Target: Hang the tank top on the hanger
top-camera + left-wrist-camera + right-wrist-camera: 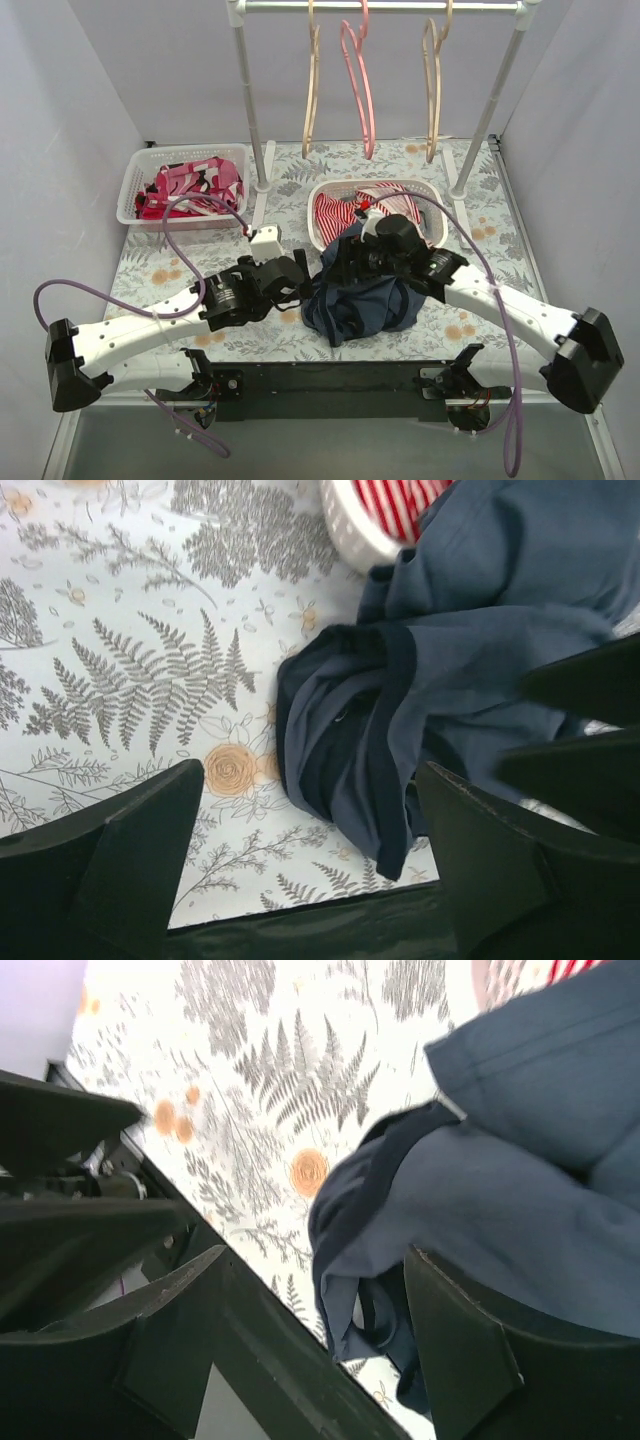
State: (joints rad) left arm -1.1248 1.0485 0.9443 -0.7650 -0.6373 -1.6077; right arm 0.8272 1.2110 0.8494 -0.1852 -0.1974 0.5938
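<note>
Two arms: both reach in low from the near edge of the fern-and-flower-printed desk [500, 205], wrists converging on the middle.
Left end effector [290, 280]: fingers spread wide on nothing, pointed at the heap's left fold and just beside it.
Right end effector [350, 262]: fingers also well apart, hovering well above the heap; cloth lies below them and does not look pinched.
Tank top [355, 300]: dark navy-blue sleeveless cloth, crumpled on the desk between the wrists, its far side against the white plastic basket [330, 192].
Handling: probably light, limp and drapey. The darker banded edge at a strap or the neckline should give the firmest pinch.
Hanger [432, 110]: light tan, wood-coloured, hanging on the far white rail [380, 6] with its twin [309, 110], well apart from the cloth.
</note>
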